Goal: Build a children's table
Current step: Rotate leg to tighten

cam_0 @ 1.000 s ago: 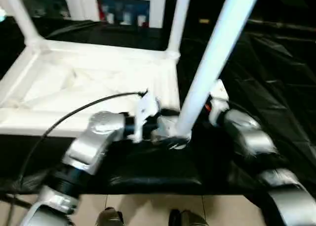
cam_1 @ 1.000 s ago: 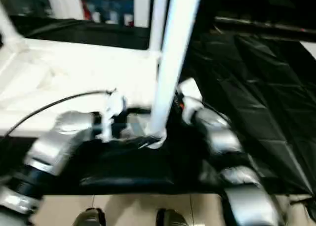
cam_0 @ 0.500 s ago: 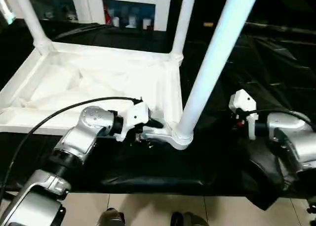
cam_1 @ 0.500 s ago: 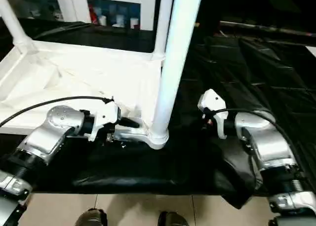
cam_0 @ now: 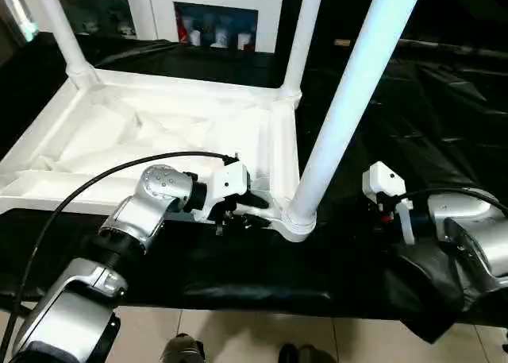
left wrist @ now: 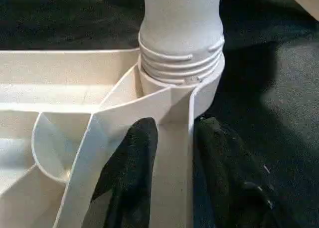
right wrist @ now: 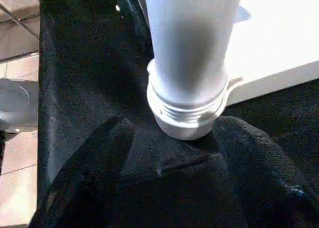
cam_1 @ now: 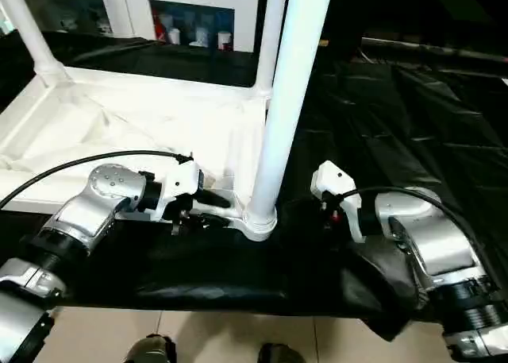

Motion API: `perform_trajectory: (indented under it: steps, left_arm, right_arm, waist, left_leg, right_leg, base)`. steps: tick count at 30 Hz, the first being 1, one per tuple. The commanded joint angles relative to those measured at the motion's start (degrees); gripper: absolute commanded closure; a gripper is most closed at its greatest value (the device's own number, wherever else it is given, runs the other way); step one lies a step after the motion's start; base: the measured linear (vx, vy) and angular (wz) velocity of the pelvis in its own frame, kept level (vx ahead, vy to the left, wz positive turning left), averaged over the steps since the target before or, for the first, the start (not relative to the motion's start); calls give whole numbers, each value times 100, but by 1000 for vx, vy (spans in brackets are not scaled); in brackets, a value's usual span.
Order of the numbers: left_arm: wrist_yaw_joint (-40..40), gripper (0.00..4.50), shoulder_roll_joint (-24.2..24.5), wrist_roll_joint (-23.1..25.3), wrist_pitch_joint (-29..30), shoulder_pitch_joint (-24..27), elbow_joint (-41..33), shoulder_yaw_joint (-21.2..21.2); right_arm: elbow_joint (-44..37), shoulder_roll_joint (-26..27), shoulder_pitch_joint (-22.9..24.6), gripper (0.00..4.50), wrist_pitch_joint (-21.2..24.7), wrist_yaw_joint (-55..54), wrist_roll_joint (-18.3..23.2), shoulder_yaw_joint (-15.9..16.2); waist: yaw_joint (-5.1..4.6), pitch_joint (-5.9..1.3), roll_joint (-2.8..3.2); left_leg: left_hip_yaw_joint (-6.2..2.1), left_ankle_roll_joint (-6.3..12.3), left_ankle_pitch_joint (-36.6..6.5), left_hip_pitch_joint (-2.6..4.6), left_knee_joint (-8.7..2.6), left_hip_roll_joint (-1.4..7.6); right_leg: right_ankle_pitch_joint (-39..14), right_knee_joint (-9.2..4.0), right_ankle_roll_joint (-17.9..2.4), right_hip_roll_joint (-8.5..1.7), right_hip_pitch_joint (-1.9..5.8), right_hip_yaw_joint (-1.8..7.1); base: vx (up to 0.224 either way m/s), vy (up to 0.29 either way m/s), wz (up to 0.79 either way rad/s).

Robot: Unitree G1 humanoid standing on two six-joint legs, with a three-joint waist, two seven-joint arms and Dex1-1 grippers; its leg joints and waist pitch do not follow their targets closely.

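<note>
The white tabletop [cam_0: 159,133] lies underside up on a black cloth. Three white legs stand in its corner sockets: two at the far corners [cam_0: 63,29] [cam_0: 305,29] and one at the near right corner [cam_0: 349,85]. My left gripper [left wrist: 174,125] sits at that near right corner beside the socket [cam_0: 295,218]. Its fingers [left wrist: 129,173] press on either side of the tabletop's rim wall. My right gripper [right wrist: 174,128] is open, a short way to the right of the near leg and not touching it, its fingers [right wrist: 249,153] spread wider than the leg's base.
A white cabinet with glass doors [cam_0: 214,13] stands behind the table. Black cloth [cam_0: 444,117] covers the surface to the right. A black cable [cam_0: 79,192] loops from my left arm over the tabletop's near edge. Tiled floor [cam_0: 238,339] shows below.
My left gripper has closed onto the rim beside the near socket. My right gripper has drawn back to the right, away from the near leg. The camera view has also shifted.
</note>
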Motion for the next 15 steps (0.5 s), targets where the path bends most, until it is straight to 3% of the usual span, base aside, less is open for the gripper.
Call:
perform_trajectory:
  steps: [1,9,15]
  left_arm:
    - [-98,327,16,102,-57,-71,97,-121]
    - [-297,414,229,179,-9,-5,37,-136]
    - [-392,447,302,216,-15,34,71,-125]
  right_arm:
    - [-160,-76,69,141,87,-16,86,-13]
    - [-181,-107,85,141,122,-9,80,-9]
    - [-167,-98,63,141,129,-15,60,20]
  waist:
    - [35,-547,24]
    - [19,-544,21]
    - [13,-547,14]
  left_leg:
    - [46,150,-1457,86,-376,2]
    - [40,127,-1525,86,-387,11]
    - [39,114,-1509,79,-392,12]
  right_leg:
    - [-1268,-403,-1323,-190,387,150]
    - [-1491,-420,-1255,-200,367,144]
    - [-1492,-419,-1236,-199,362,141]
  base:
    - [0,0,0]
    - [0,0,0]
    - [0,0,0]
